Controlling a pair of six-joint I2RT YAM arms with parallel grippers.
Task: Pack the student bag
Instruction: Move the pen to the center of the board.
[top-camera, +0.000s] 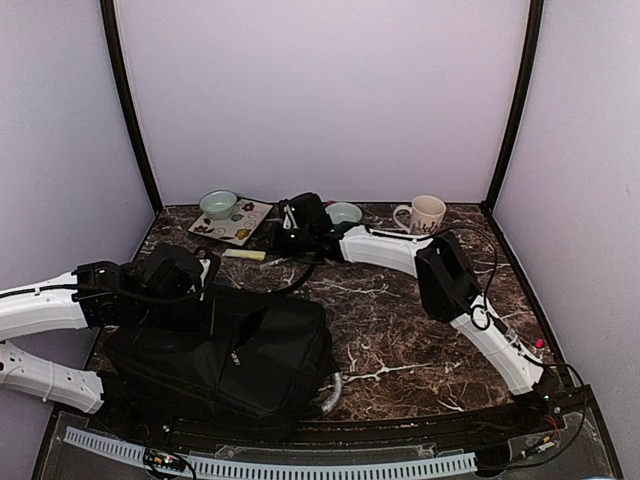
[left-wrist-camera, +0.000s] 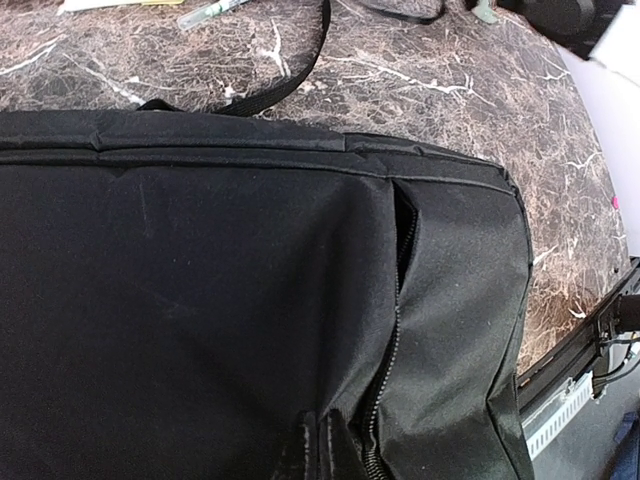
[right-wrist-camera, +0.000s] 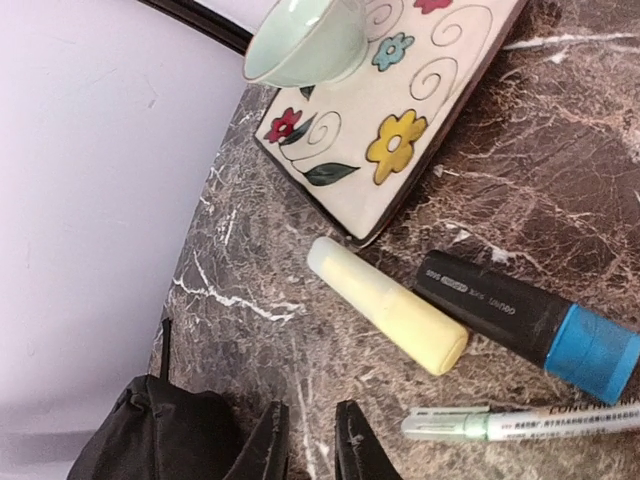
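From above, we saw the large black soft fabric student bag (top-camera: 225, 360) lying flat at the near left corner of the dark marbled desk (top-camera: 400, 320), its grey curved handle (top-camera: 331, 393) sticking out toward the near edge. The left arm (top-camera: 45, 305) reached in over the bag's far side. The right arm (top-camera: 385, 248) stretched across the desk toward the far left corner, where a pale green bowl (top-camera: 218, 204) sat on a cream rectangular plate with painted flowers (top-camera: 243, 228). A second pale bowl (top-camera: 345, 212) and a cream mug (top-camera: 425, 213) stood along the far edge, the mug nearer the far right corner.

In the left wrist view, the bag filled almost the whole picture, with a zip line running down its side and a black strap (left-wrist-camera: 300, 70) trailing onto the desk beyond it. The left hand (left-wrist-camera: 320, 450) was closed, right against the fabric; we could not tell whether it pinched any.

In the right wrist view, the right hand (right-wrist-camera: 312, 450) hung over bare desk with its fingers a narrow gap apart, holding nothing. Just beyond it lay a pale yellow stubby marker (right-wrist-camera: 385, 305), touching a black marker with a blue cap (right-wrist-camera: 525, 325), and a slim clear pen (right-wrist-camera: 520, 422) beside them.
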